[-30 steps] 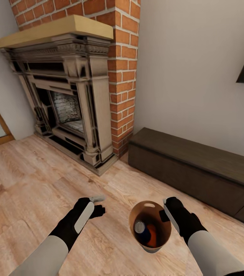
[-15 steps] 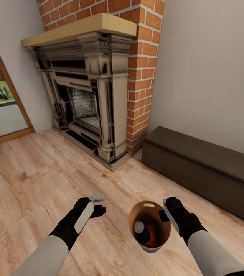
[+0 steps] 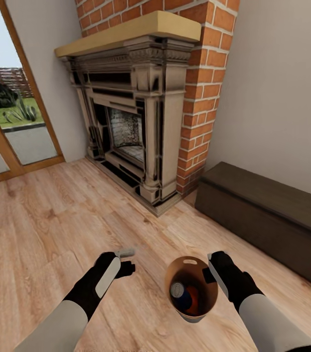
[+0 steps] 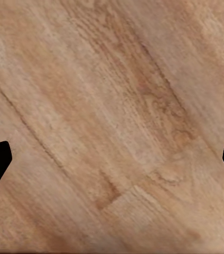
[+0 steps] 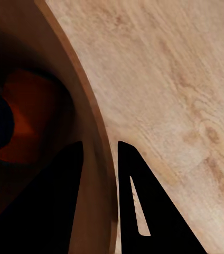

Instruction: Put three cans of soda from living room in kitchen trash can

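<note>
Pinching the trash can [image 3: 192, 288] by its right rim, the right gripper [image 5: 104, 159] has one finger inside and one outside the wall. Soda cans [image 3: 185, 296], blue and orange, lie within. The left gripper [image 3: 125, 261] hangs spread wide, empty, above the plank floor [image 3: 38, 230]; the brick fireplace [image 3: 145, 112] stands far ahead.

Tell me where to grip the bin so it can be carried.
Grip the bin by its rim wall, from above, one finger inside and one outside. The thin upright wall fits between the fingers and keeps the cans in. The right gripper holds it so.
</note>
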{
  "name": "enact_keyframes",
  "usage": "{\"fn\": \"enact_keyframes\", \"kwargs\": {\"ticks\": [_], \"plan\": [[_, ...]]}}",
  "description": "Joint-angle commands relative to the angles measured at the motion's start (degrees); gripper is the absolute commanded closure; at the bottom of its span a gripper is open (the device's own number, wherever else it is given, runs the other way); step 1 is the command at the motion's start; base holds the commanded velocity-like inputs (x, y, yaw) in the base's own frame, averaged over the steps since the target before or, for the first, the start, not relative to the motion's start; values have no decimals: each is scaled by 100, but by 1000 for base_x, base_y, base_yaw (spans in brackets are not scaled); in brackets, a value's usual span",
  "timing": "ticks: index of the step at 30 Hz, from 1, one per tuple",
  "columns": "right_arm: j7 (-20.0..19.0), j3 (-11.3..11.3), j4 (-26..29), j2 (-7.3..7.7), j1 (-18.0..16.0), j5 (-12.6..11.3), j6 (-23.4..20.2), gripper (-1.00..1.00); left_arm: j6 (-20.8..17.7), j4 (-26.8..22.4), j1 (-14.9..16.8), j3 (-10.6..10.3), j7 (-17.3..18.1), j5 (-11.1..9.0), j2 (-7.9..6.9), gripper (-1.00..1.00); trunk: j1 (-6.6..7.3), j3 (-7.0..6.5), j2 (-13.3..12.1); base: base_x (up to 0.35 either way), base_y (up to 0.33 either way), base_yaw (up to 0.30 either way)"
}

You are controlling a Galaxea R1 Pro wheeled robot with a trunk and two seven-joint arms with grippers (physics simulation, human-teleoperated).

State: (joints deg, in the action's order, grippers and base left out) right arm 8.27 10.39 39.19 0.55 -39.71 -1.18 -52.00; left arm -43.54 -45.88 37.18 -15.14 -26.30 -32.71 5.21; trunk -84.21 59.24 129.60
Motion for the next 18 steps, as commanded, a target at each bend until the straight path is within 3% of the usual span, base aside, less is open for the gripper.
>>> {"fn": "enact_keyframes", "kwargs": {"ticks": [1,18], "plan": [[-16,-2,1,2,-2,-49,6,100,0,1,0,1,1,2,5,-100,1,5,0,0,0,228],[-11,-5,1,38,-2,-54,6,100,-2,7,1,-6,-26,18,12,-100,1,101,0,0,0,228]]}}
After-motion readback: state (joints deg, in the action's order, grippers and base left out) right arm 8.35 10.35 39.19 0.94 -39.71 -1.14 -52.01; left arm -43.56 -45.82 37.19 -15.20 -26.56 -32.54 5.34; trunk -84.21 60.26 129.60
